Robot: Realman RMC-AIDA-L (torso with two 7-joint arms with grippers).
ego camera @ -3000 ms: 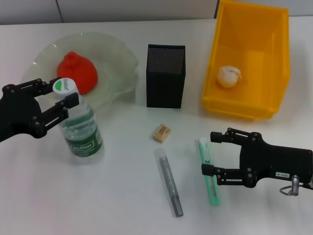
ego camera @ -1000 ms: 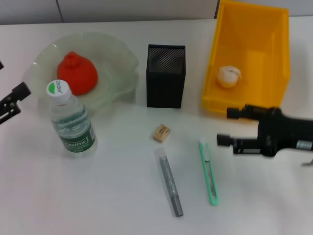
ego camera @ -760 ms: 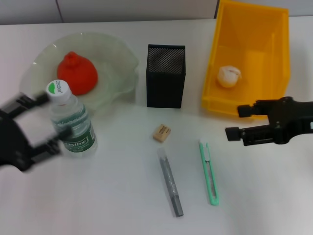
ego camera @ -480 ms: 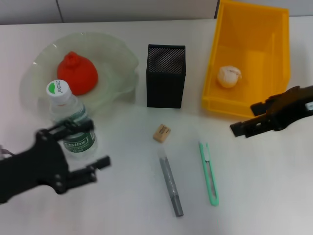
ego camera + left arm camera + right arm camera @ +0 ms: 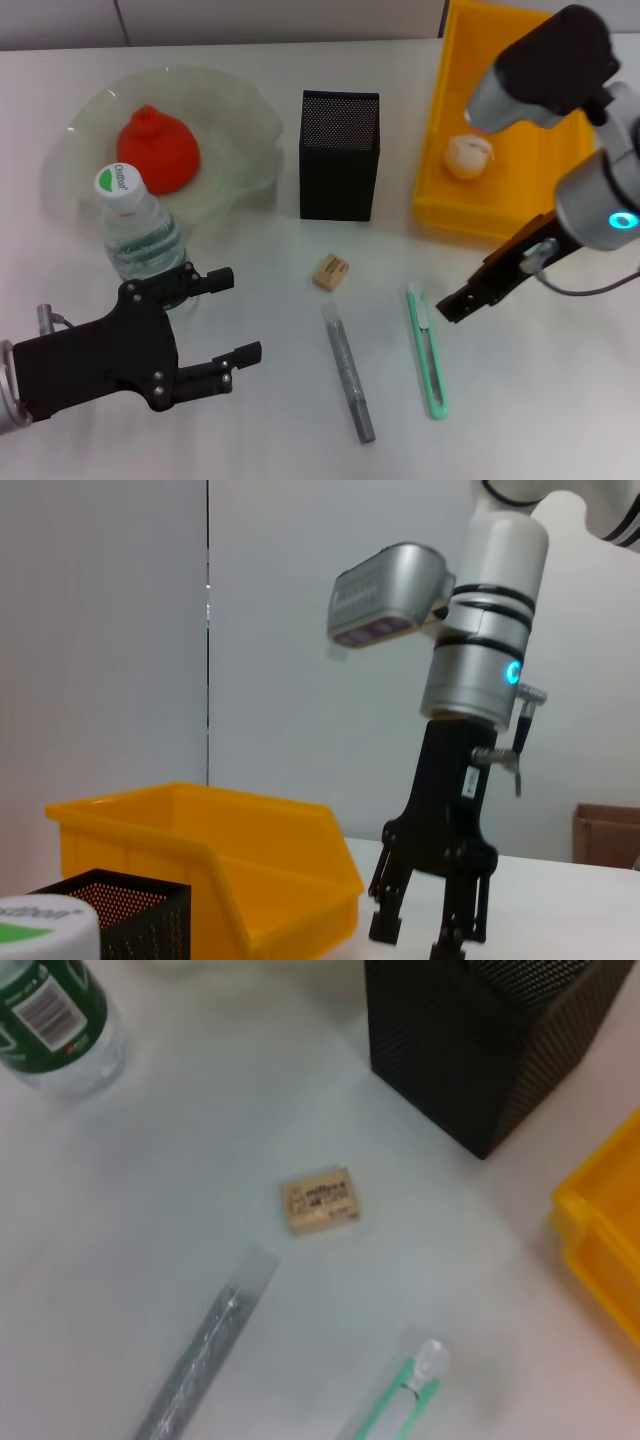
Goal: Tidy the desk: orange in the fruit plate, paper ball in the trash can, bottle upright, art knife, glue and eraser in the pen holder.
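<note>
Both arms swung: right pincer, jaws apart, now tips down beside art knife on table; left pincer open near upright bottle, nudge risk.

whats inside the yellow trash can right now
A crumpled white paper ball lies on the floor of the trash can. The right arm overhead covers part of the bin's far corner, so that patch stays unseen.

The light was bright and even from above, the white bench showed only soft short shadows beside the pen holder and bottle, and the right wrist view looked slightly out of focus.
</note>
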